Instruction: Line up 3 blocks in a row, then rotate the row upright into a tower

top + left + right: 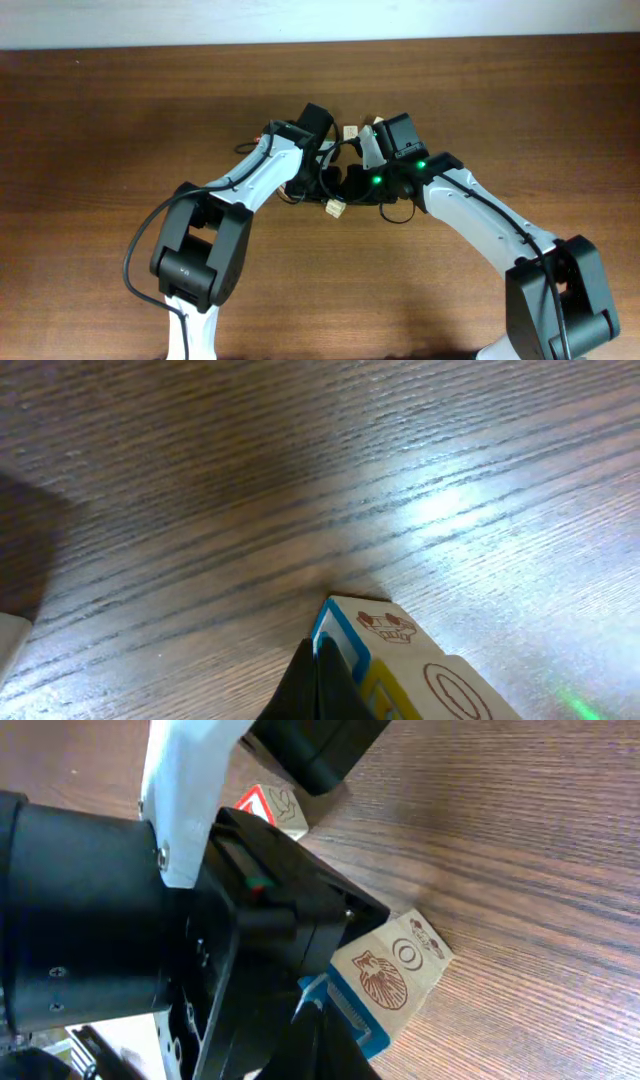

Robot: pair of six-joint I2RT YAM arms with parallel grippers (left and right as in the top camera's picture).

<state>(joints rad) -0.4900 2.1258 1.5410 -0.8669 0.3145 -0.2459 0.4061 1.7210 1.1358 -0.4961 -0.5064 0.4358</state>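
The blocks stand in a short stack on the wooden table. In the left wrist view the bottom block [388,626] has a blue side face, and a yellow-faced block [385,692] sits on it. My left gripper [318,652] is shut, its tip against that blue face. From the right wrist, a shell-sided block [383,978] with a blue top face sits on an O-sided block [408,952]. The tip of my shut right gripper [318,1010] touches the blue face. Neither gripper holds anything. Overhead, both arms hide most of the stack.
A red-lettered cube [270,805] lies behind the left arm's black wrist [110,910], which fills the left of the right wrist view. Overhead, a pale cube [334,208] shows below the crossed wrists and another [351,131] above them. The table's far edge [320,42] runs along the top.
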